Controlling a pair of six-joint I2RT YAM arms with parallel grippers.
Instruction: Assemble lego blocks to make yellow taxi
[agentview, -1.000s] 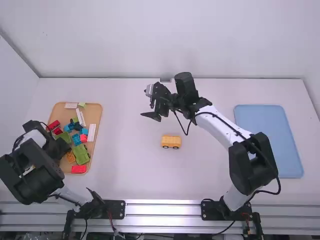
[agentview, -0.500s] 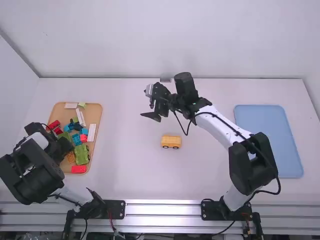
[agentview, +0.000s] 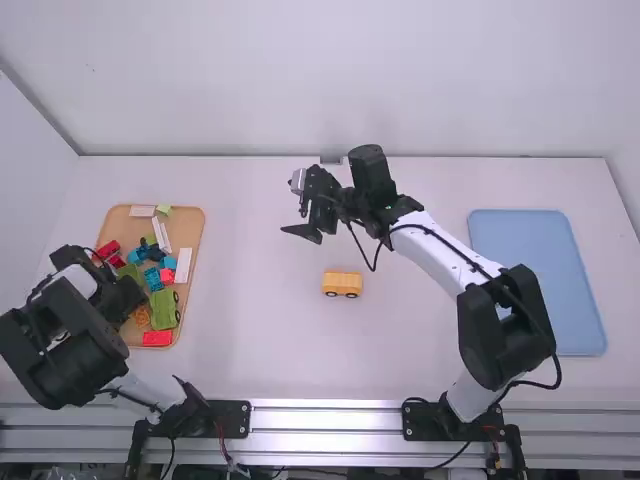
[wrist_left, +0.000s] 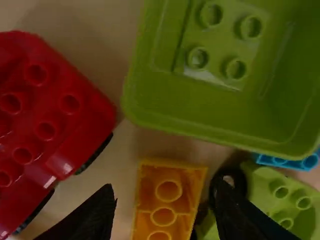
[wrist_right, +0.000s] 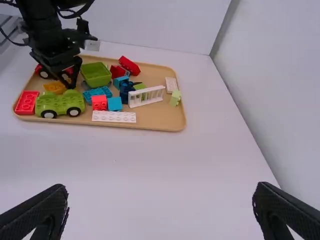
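You can read no text, label, number or sign on any thing in these views.

White walls (agentview: 250, 90) meeting at a corner, a pale table (agentview: 260, 350) below — ridged metal rails (agentview: 325, 422) along its near edge

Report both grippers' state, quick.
Left gripper: open, holding nothing; a yellow-orange block shows between its fingers, ungripped.
Right gripper: open wide, holding nothing.
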